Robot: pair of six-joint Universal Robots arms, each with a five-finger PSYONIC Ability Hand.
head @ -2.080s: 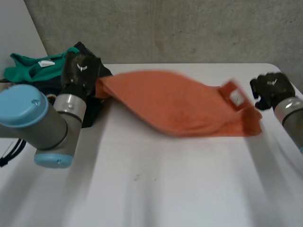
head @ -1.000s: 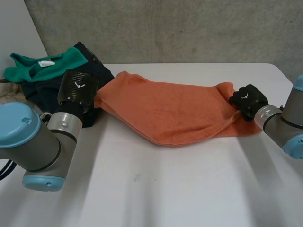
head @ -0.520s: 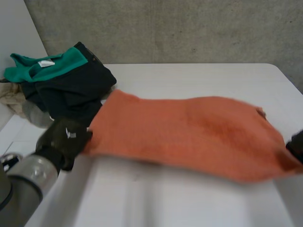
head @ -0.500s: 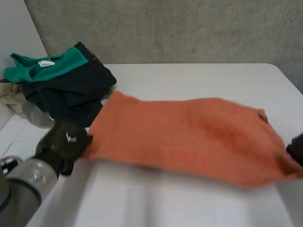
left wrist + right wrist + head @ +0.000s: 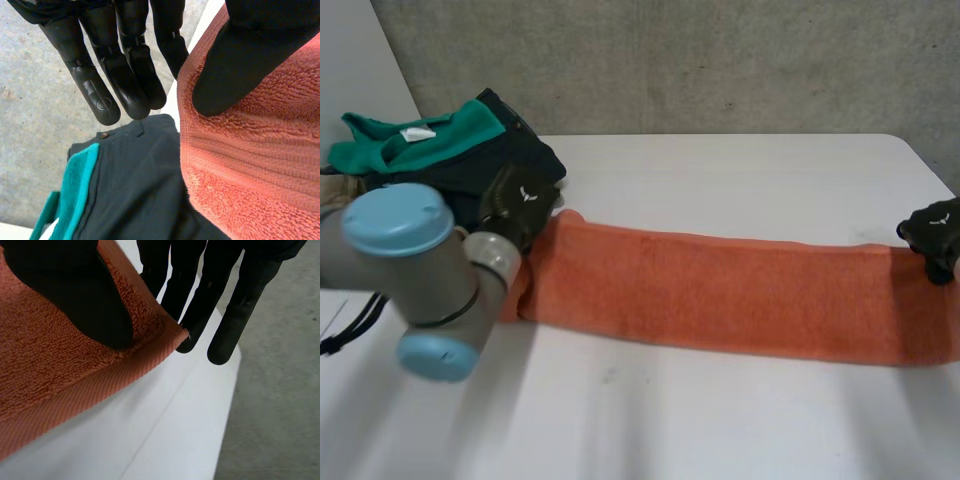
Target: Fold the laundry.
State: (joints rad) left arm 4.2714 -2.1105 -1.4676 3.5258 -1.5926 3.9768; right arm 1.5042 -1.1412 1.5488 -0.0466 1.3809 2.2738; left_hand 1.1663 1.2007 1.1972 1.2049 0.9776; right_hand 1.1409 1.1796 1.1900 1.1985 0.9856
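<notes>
**Towel (image 5: pixel 740 295) lying long across the table (image 5: pixel 650 420)**

At one end the left hand (image 5: pixel 520 205) pinches the orange towel, thumb against straight fingers (image 5: pixel 132 75). Dark clothes (image 5: pixel 450 190) and a green garment (image 5: pixel 420 140), heaped at the far left corner, crowd it. At the right edge the right hand (image 5: pixel 932 232) pinches the opposite corner likewise.

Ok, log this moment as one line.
orange towel: long strip lying across white table | left hand: pinches its end beside clothes pile | right hand: pinches opposite corner
</notes>
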